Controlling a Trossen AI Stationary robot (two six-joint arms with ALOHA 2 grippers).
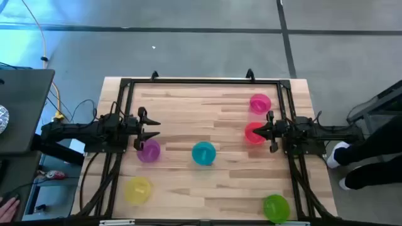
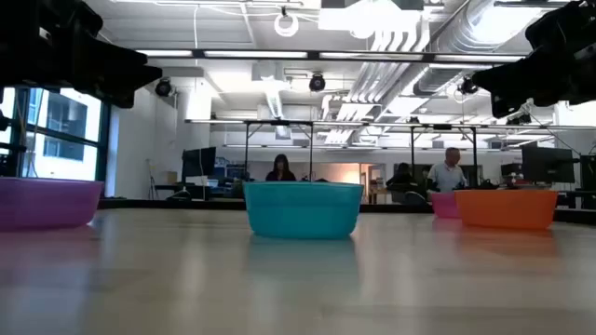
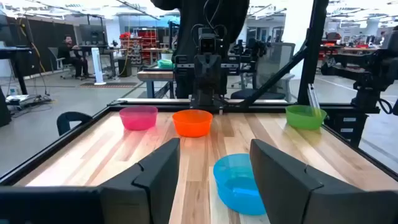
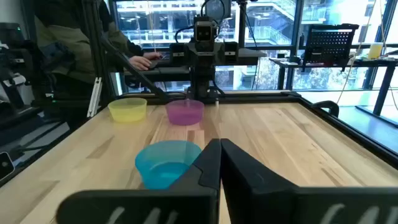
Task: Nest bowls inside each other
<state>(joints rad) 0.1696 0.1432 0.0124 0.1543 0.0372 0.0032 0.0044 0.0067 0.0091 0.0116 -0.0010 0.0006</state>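
Note:
Six bowls stand upright on their bases on the wooden table: pink at the far right, red next to it, teal in the middle, purple at the left, yellow at the near left, and green at the near right. My left gripper hovers open just beyond the purple bowl, holding nothing. In the left wrist view the teal bowl shows between its fingers, farther off. My right gripper is shut and hangs above the red bowl's rim, clear of it.
A black frame runs along the table's far edge and down both sides. A person's shoes show beside the table's right edge. Bare wood lies between the bowls, most of it in the far middle.

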